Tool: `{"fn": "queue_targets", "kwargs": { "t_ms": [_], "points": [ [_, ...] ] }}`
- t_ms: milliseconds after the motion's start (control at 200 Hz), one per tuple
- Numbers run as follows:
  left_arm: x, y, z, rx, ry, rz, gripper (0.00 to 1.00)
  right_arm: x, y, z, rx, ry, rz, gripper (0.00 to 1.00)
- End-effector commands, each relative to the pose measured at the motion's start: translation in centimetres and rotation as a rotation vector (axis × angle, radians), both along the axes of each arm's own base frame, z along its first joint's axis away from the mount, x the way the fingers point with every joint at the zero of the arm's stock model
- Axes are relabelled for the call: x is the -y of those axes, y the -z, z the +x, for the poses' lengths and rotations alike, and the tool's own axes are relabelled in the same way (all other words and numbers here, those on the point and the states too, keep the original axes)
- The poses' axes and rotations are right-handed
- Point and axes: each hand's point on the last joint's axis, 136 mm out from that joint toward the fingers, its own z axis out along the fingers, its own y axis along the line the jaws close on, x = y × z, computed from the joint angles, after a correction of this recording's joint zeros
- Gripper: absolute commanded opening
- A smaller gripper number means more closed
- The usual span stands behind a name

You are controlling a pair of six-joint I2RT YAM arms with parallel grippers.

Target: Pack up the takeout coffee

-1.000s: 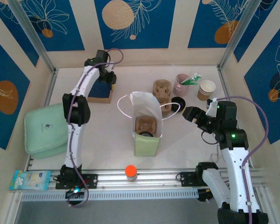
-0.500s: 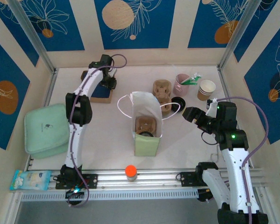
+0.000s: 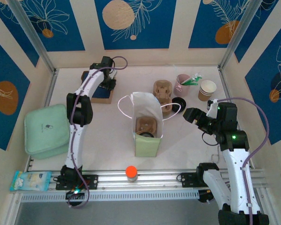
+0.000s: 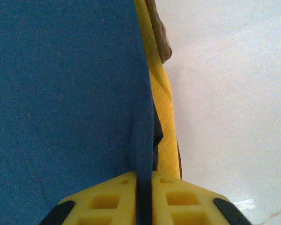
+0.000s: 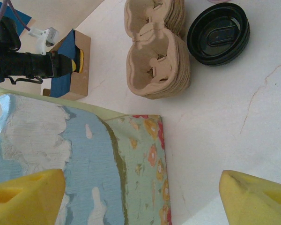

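At the far left of the table lies a green pouch, with a small packet on the rail near it. Further back, the left gripper is down at a cardboard box of napkins. In the left wrist view its jaws are closed almost together on the edge of a blue napkin, which is pinched between the yellow pads. At centre stands the paper bag, upright and open at the top, with a cup carrier sitting inside it. An orange-capped bottle stands on the rail in front of the bag. Behind and to the right of the bag are a stack of spare carriers, a black lid just beside the stack, a pink cup and stacked paper cups. The right gripper hangs beside the bag. Its jaws stand wide apart and grip nothing.
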Motion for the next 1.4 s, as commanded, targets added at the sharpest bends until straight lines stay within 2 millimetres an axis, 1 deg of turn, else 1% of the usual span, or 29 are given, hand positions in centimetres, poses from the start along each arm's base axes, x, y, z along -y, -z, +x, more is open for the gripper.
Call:
{"fn": "queue_targets", "kwargs": {
  "t_ms": [0,100,255,460,595,690,760,861,936,1006,1081,1151,1196,1266,1341,1396],
  "points": [
    [-0.3,-0.3,-0.1,0.002,0.007,0.026,0.1,0.0,0.3,-0.3,0.004,-0.004,-0.008,0.86],
    [-0.6,-0.8,0.0,0.015,0.003,0.034,0.07,0.0,0.3,-0.4,0.003,-0.004,-0.009,0.86],
    [-1.6,-2.7,0.3,0.047,-0.021,0.028,0.06,0.0,0.3,-0.4,0.004,-0.006,-0.01,0.86],
    [-3.8,-6.0,0.5,0.094,-0.082,-0.031,0.06,-0.2,0.2,-0.2,0.005,-0.009,0.001,0.86],
    [-4.6,-7.1,0.3,0.103,-0.11,-0.095,0.08,-0.3,0.2,0.0,0.003,-0.012,0.009,0.85],
    [-4.6,-7.0,0.2,0.095,-0.114,-0.127,0.1,-0.3,0.1,0.0,0.004,-0.013,0.01,0.85],
    [-3.9,-6.4,0.1,0.075,-0.098,-0.164,0.15,-0.3,-0.1,0.0,0.006,-0.012,0.009,0.85],
    [-3.1,-5.7,-0.1,0.05,-0.091,-0.207,0.17,-0.3,-0.2,0.0,0.009,-0.011,0.005,0.85],
    [-2.9,-5.1,-0.1,0.038,-0.093,-0.223,0.17,-0.2,-0.2,0.0,0.007,-0.01,0.0,0.85],
    [-2.8,-4.8,0.0,0.034,-0.096,-0.228,0.15,-0.2,-0.2,0.0,0.009,-0.01,0.0,0.85],
    [-2.7,-4.8,0.1,0.035,-0.098,-0.232,0.12,-0.2,-0.1,0.0,0.007,-0.009,-0.002,0.85],
    [-2.5,-4.7,0.1,0.034,-0.098,-0.242,0.12,-0.2,-0.1,0.0,0.008,-0.009,-0.002,0.85],
    [-2.1,-4.6,0.0,0.025,-0.09,-0.264,0.15,-0.2,-0.1,0.0,0.008,-0.009,0.0,0.85],
    [-1.5,-4.3,-0.1,0.018,-0.081,-0.273,0.25,-0.2,0.1,0.1,0.004,-0.008,0.004,0.85],
    [-0.6,-3.8,-0.2,0.013,-0.058,-0.255,0.31,-0.3,0.1,0.1,0.004,-0.012,0.008,0.85],
    [-0.1,-3.3,-0.4,0.012,-0.038,-0.218,0.32,-0.3,0.1,0.1,0.003,-0.011,0.008,0.85]
  ]
}}
